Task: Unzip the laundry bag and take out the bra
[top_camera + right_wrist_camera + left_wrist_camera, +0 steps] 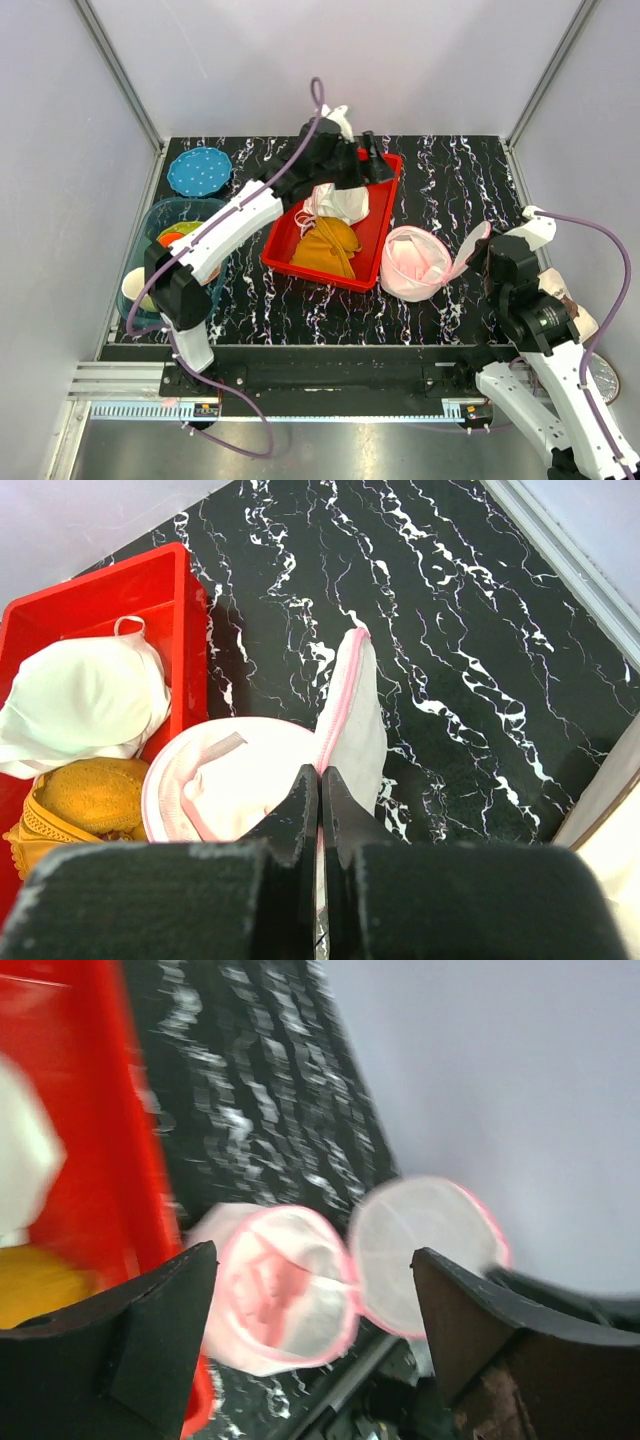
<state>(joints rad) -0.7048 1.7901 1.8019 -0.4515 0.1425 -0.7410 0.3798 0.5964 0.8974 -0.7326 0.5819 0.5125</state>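
Your right hand (320, 780) is clamping tight on the pink-edged flap (355, 710) of the laundry bag (402, 290), with both fingers pressed together on the zipper trim. It is holding that flap standing on edge off the black marbled counter (450, 180).

In the top view the bag is lying on the counter just beside the red tray (283, 232), at about 4 o'clock from it. Its round mouth is gaping upward, and the raised flap is sitting at the bag's 3 o'clock side. The bra (408, 258) is lying inside the opened bag, its pink fabric showing through the mouth. A pale strap is crossing it in the right wrist view.

Your left hand (372, 150) is hovering over the tray's 1 o'clock corner. Its fingers are spread wide and are gripping nothing. Its own camera view is blurring, though the bag and flap are showing beyond the fingers.

Inside the tray a white garment (80, 700) is resting toward 12 o'clock, touching the mustard-yellow cloth (90, 800) at 6 o'clock. A blue bin (165, 215) is sitting at the tray's 9 o'clock and a blue dotted disc (200, 170) at its 10 o'clock.
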